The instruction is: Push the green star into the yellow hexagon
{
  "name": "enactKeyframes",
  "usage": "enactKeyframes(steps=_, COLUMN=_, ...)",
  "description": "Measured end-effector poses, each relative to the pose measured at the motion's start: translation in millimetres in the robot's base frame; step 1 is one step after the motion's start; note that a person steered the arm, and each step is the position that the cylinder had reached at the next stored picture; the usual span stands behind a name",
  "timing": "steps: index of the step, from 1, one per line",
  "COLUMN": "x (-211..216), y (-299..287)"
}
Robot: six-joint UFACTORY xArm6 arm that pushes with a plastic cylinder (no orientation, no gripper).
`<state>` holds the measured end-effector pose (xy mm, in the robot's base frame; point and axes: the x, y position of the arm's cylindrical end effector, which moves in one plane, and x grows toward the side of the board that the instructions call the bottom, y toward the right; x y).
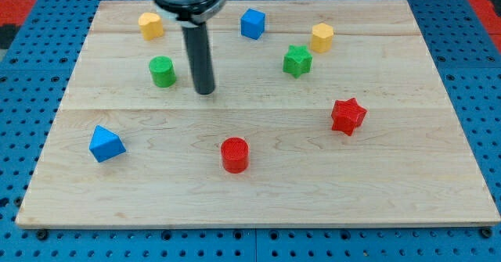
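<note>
The green star [297,61] lies on the wooden board toward the view's upper right. The yellow hexagon [322,37] sits just up and right of it, a small gap between them. My tip [205,91] rests on the board at centre-left, well to the left of the green star and just right of the green cylinder [163,72].
A yellow block [151,25] lies at the upper left and a blue cube [252,23] at the top centre. A red star [347,116] is at the right, a red cylinder [234,154] at bottom centre, and a blue triangular block [106,144] at the left. The board's edge [258,224] runs along the bottom.
</note>
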<state>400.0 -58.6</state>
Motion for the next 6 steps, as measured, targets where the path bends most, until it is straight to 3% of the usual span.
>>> enactKeyframes(steps=3, x=-5.3, y=47.6)
enactKeyframes(steps=6, x=-45.0, y=219.6)
